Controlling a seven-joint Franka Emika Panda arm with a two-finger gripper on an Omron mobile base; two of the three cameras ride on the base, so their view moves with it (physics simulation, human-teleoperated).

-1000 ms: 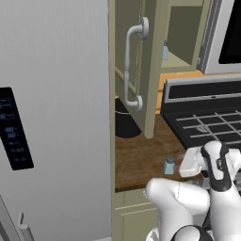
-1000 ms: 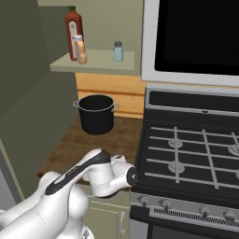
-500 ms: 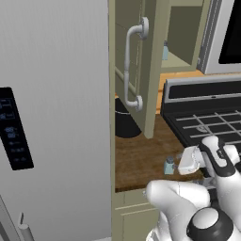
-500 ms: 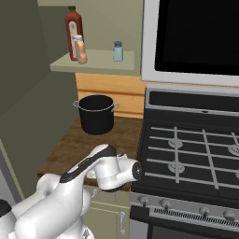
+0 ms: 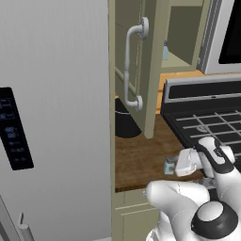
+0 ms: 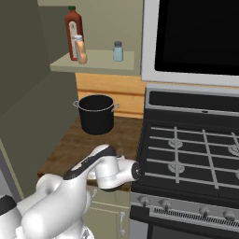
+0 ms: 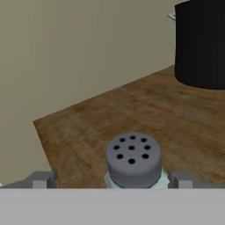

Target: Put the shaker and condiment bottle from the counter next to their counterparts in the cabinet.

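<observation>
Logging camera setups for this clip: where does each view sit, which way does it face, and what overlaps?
Left base view: behind-left of the arm, facing the cabinet door and counter; white arm lower right.
Right base view: behind-right, facing shelf, stove; arm lower left.
Hand view: on the hand, over the shaker; open gripper astride it.
All share the black pot.
</observation>
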